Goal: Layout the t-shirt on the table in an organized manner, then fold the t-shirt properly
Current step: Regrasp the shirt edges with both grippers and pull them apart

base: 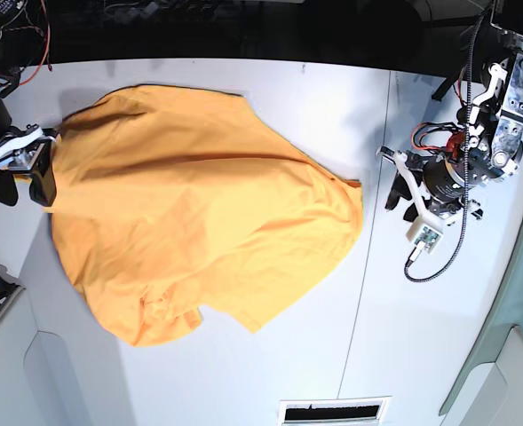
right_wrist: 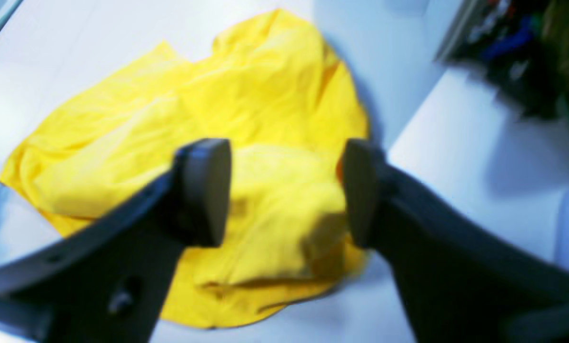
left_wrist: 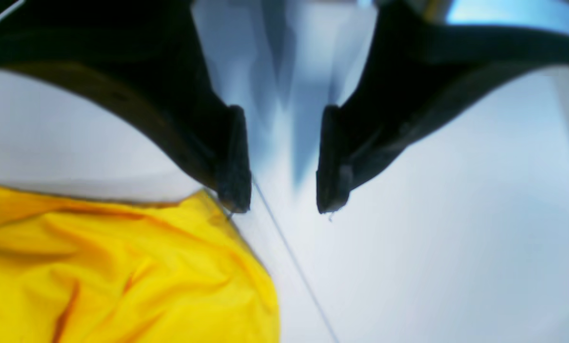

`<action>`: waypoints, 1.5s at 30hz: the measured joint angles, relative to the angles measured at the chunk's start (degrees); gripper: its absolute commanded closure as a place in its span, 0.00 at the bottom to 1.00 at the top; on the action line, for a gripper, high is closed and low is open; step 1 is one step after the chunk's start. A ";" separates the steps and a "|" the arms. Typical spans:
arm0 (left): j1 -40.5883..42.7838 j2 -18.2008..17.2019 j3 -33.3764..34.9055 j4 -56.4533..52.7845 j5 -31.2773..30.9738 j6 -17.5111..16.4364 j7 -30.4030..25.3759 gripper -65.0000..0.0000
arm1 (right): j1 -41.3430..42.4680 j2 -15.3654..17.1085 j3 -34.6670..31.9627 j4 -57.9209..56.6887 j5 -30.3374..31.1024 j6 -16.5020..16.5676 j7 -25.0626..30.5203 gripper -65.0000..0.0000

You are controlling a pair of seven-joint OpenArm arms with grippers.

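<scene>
The orange-yellow t-shirt (base: 199, 204) lies spread and wrinkled on the white table (base: 243, 373), with one sleeve bunched at its near edge. My right gripper (base: 23, 182) hovers at the shirt's left edge. In the right wrist view that gripper (right_wrist: 284, 190) is open above the crumpled cloth (right_wrist: 246, 109), holding nothing. My left gripper (base: 391, 182) stands just off the shirt's right corner. In the left wrist view it (left_wrist: 284, 200) is open over bare table, one fingertip (left_wrist: 234, 190) right at the corner of the cloth (left_wrist: 122, 267).
A thin dark seam (left_wrist: 294, 267) crosses the table beside the shirt's right corner. A vent slot (base: 332, 411) sits at the near edge. Cables (base: 447, 240) trail by the left arm's base. Dark clutter (right_wrist: 517, 47) lies beyond the table.
</scene>
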 measured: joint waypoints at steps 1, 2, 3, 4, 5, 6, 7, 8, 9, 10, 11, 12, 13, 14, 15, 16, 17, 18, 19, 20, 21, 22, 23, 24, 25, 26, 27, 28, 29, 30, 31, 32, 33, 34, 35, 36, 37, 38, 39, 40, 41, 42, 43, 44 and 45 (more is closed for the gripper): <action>0.00 0.63 0.00 0.00 -0.04 0.00 -0.04 0.59 | 0.00 0.00 0.00 -0.96 -0.02 -0.98 0.02 0.42; -0.02 1.22 0.00 -0.07 -0.04 0.00 -0.20 0.59 | 0.00 -0.13 0.00 -1.62 0.04 -2.05 0.13 0.42; -0.02 1.84 0.00 -0.11 -0.07 0.00 -0.70 0.59 | 0.00 -0.31 0.04 -2.05 -0.04 -2.47 1.18 0.42; -0.02 2.34 0.00 -0.37 -0.09 0.00 -0.98 0.59 | 0.00 -0.59 0.04 -2.45 0.07 -2.99 1.84 0.42; -0.02 2.97 0.00 -0.87 -0.04 0.00 -1.44 0.59 | 0.00 -0.81 0.04 -2.84 0.15 -3.02 2.43 0.42; -0.02 3.63 0.00 -1.66 0.02 0.00 -2.25 0.59 | 0.00 -1.14 0.04 -3.30 0.20 -2.99 2.60 0.42; -0.22 4.15 0.00 -2.67 0.04 -0.02 -2.73 0.59 | 0.02 -1.46 0.02 -3.91 0.24 -2.99 2.93 0.42; -0.66 4.81 0.00 -4.00 0.09 -0.26 -2.89 0.59 | 0.22 -1.60 0.00 -4.76 0.31 -2.95 3.04 0.42; -1.44 5.40 0.00 -5.73 0.24 -0.35 -3.04 0.59 | 0.66 -1.55 -0.02 -5.95 0.17 -2.78 2.97 0.42; -2.56 5.86 0.00 -7.87 0.31 -0.35 -3.17 0.59 | 1.38 -1.53 0.00 -7.37 -0.15 -2.86 3.02 0.42; -3.98 6.32 0.00 -10.34 0.35 -0.44 -3.15 0.59 | 2.47 -1.51 0.07 -9.18 -0.59 -3.08 3.26 0.42; -5.55 6.69 0.00 -12.81 0.57 -0.31 -3.61 0.59 | 3.61 -1.42 0.11 -11.30 -1.16 -3.13 3.80 0.42; -7.13 6.91 0.00 -15.15 0.39 -0.28 -4.35 0.59 | 4.63 -1.38 0.11 -13.66 -1.42 -3.02 5.03 0.42; -8.72 7.04 -0.02 -17.44 0.39 -0.26 -4.72 0.59 | 5.64 -1.38 0.09 -16.26 -1.36 -2.86 6.05 0.42; -10.29 7.23 -0.07 -19.50 0.59 -0.24 -4.87 0.59 | 6.60 -1.49 0.04 -18.97 -1.25 -2.73 6.93 0.42; -11.58 7.34 -0.13 -21.33 0.55 -0.66 -5.05 0.59 | 7.58 -1.53 -0.09 -21.79 -1.25 -2.64 7.58 0.42; -12.70 7.41 -0.15 -22.82 0.44 -1.31 -5.01 0.59 | 8.68 -1.51 -0.28 -24.57 -1.55 -2.45 7.76 0.42; -13.75 7.43 -0.15 -24.26 0.31 -2.47 -5.07 0.59 | 10.10 -1.51 -0.59 -27.34 -1.79 -1.81 7.85 0.42; -14.86 7.52 -0.15 -25.57 0.13 -2.95 -5.18 0.59 | 11.63 -1.51 -1.05 -29.88 -2.21 -1.90 8.02 0.42; -15.87 7.54 -0.15 -26.77 0.24 -3.08 -5.60 0.59 | 13.44 -1.44 -1.66 -32.20 -2.16 -1.99 8.13 0.42; -16.92 7.56 -0.13 -27.76 0.20 -3.30 -5.81 0.59 | 15.34 -1.38 -2.38 -34.32 -2.54 -1.90 9.11 0.42; -17.92 7.52 -0.13 -28.65 0.13 -3.58 -6.19 0.59 | 17.22 -1.42 -3.08 -36.15 -2.89 -1.88 9.62 0.42; -18.71 7.52 -0.17 -29.35 0.11 -3.93 -6.73 0.59 | 18.93 -1.51 -3.82 -37.70 -3.50 -1.73 9.99 0.42; -19.34 7.67 -0.20 -30.03 -0.02 -4.81 -7.13 0.59 | 20.48 -1.55 -4.42 -39.23 -3.98 -1.55 10.21 0.42; -19.78 8.04 -0.28 -30.82 -0.13 -5.46 -7.13 0.59 | 21.73 -1.53 -5.09 -40.74 -4.61 -1.49 10.34 0.42; -19.96 8.68 -0.33 -31.78 -0.09 -5.77 -7.13 0.59 | 22.71 -1.53 -5.84 -42.27 -5.25 -1.66 10.40 0.42; -20.00 9.55 -0.33 -32.83 -0.07 -6.43 -7.02 0.59 | 23.52 -1.51 -6.62 -43.82 -5.90 -2.16 10.40 0.42; -19.80 10.51 -0.26 -33.62 -0.11 -7.13 -6.93 0.59 | 24.09 -1.44 -7.58 -45.27 -6.60 -2.62 10.36 0.42; -19.50 11.45 -0.26 -34.14 -0.46 -8.20 -6.82 0.59 | 24.44 -1.33 -8.87 -46.58 -7.15 -2.95 10.38 0.42; -19.30 12.31 -0.11 -34.47 -0.98 -9.09 -7.13 0.59 | 24.68 -1.20 -10.32 -47.74 -7.45 -2.97 10.43 0.43; -19.32 12.87 -0.11 -34.60 -1.36 -10.27 -6.75 0.59 | 24.83 -1.20 -11.96 -48.54 -7.82 -2.97 10.40 0.43; -19.45 13.51 -0.11 -34.64 -1.31 -10.99 -5.92 0.60 | 24.83 -1.22 -13.62 -49.07 -8.11 -2.99 10.40 0.43; -19.61 14.10 -0.09 -34.64 -1.29 -11.02 -5.44 0.67 | 24.81 -1.36 -15.15 -49.57 -8.81 -3.50 10.38 0.43; -19.69 14.67 -0.11 -34.64 -1.16 -10.99 -4.83 0.79 | 24.72 -1.55 -16.37 -49.88 -10.10 -4.50 10.40 0.44; -19.65 15.06 -0.11 -34.64 -1.27 -11.02 -4.28 0.94 | 24.37 -1.60 -17.31 -49.99 -11.37 -5.16 10.51 0.50; -19.54 15.30 -0.02 -34.64 -1.33 -11.04 -3.89 1.00 | 23.87 -1.64 -17.92 -50.03 -12.31 -5.75 10.60 0.60; -19.45 15.30 0.00 -34.64 -1.64 -11.06 -3.80 1.00 | 23.39 -1.70 -18.01 -50.03 -13.68 -6.97 10.71 0.72; -19.32 15.21 0.00 -34.62 -1.64 -11.08 -3.65 1.00 | 22.93 -1.66 -18.01 -50.03 -14.08 -7.76 11.65 0.85; -19.04 14.93 0.00 -34.60 -1.86 -11.10 -3.65 1.00 | 22.73 -1.33 -17.88 -50.03 -15.19 -7.98 11.63 0.95; -18.58 14.32 0.00 -34.56 -2.27 -11.37 -3.93 1.00 | 22.69 -0.85 -17.81 -50.03 -15.63 -7.96 11.63 1.00; -17.94 13.57 0.00 -34.32 -2.62 -11.74 -4.11 1.00 | 22.71 -0.37 -17.79 -50.03 -16.22 -7.91 11.65 1.00; -17.14 12.66 0.00 -33.97 -2.95 -11.98 -4.46 1.00 | 22.75 0.11 -17.79 -50.03 -16.57 -7.89 11.63 1.00; -16.17 11.58 0.00 -33.48 -3.23 -12.17 -4.92 1.00 | 22.75 0.63 -17.81 -50.03 -16.65 -7.74 11.65 1.00; -15.02 10.49 0.00 -32.76 -3.63 -12.55 -5.09 1.00 | 22.71 1.29 -17.81 -50.03 -16.68 -7.58 11.87 1.00; -13.75 9.33 -0.02 -31.95 -3.87 -13.77 -5.22 1.00 | 22.69 1.99 -17.81 -50.03 -16.68 -7.52 11.85 1.00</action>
